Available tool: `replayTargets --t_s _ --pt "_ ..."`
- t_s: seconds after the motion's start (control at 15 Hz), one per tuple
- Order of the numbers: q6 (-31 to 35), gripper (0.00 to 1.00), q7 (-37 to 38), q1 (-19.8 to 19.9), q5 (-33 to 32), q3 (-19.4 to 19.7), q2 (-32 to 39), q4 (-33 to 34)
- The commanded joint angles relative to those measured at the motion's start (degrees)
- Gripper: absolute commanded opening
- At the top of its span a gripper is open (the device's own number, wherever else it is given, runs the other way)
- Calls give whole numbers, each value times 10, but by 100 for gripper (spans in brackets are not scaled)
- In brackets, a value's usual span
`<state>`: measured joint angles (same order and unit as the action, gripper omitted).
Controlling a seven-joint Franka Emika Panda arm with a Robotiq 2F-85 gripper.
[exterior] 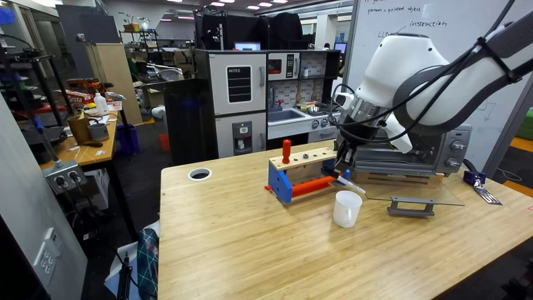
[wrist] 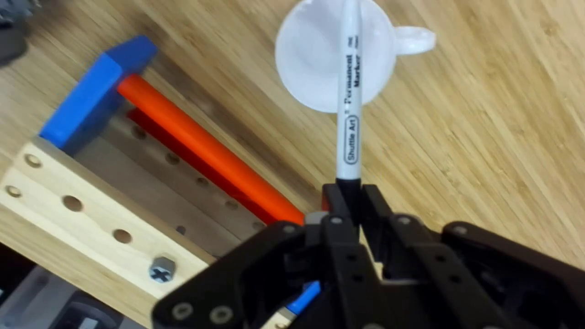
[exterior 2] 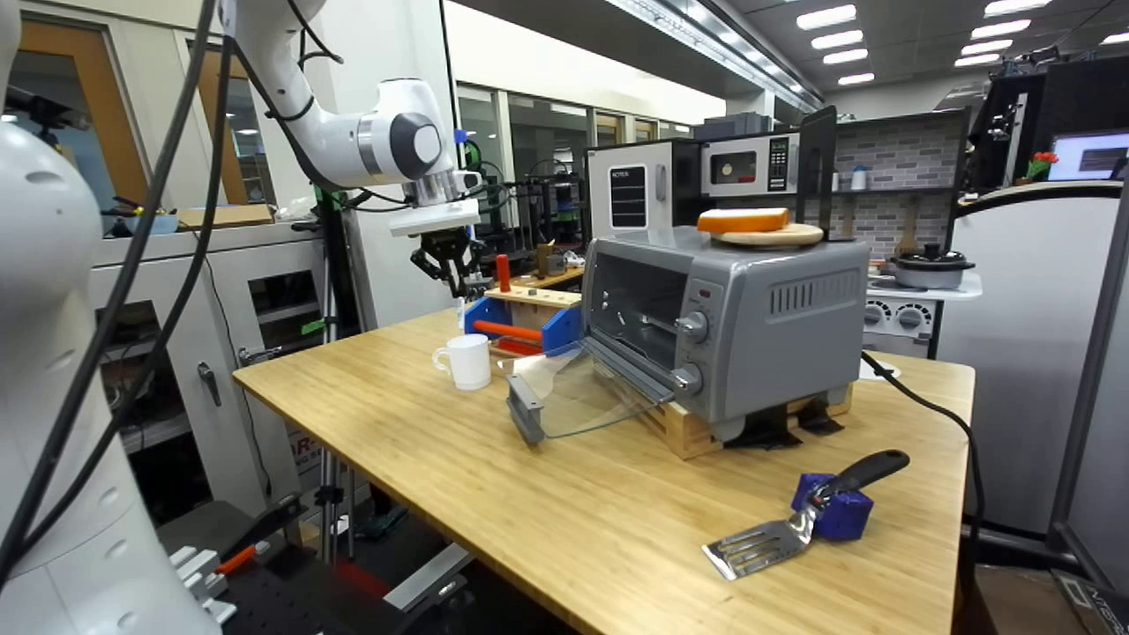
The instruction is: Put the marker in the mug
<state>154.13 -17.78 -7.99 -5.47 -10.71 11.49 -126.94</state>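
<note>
My gripper (wrist: 349, 196) is shut on the black end of the marker (wrist: 349, 109). The white body of the marker sticks out past the fingertips, and in the wrist view it passes across the opening of the mug (wrist: 311, 59). The white mug stands upright on the table in both exterior views (exterior: 347, 210) (exterior 2: 469, 363). In an exterior view the marker (exterior: 350, 184) is tilted, with its free end above and behind the mug, apart from it. The gripper (exterior: 334, 172) is beside the red-and-blue toy. The gripper (exterior 2: 459, 291) also shows above and behind the mug.
The toy bench (exterior: 280, 183) with red bar and upright red peg stands close to the gripper. A grey toaster oven (exterior 2: 785, 309) has its glass door (exterior 2: 600, 397) lowered near the mug. A spatula (exterior 2: 763, 545) rests on a purple block (exterior 2: 845, 516) at the table's far side.
</note>
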Motion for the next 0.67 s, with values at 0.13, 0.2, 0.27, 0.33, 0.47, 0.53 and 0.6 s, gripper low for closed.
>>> replayTargets --t_s 0.13,0.2,0.27,0.33,0.47,0.53,0.6 --pt "-96 4 122 -43 -185 43 23 63" --pt "-108 4 128 -47 -195 39 29 73" --pt "-118 4 131 -52 -201 36 35 82" --pt "-124 4 127 -57 -202 32 39 89" --pt "-124 4 109 -63 -192 24 50 101" --pt "-125 4 102 -64 -186 20 56 106" --pt "-130 4 101 -66 -183 19 61 112"
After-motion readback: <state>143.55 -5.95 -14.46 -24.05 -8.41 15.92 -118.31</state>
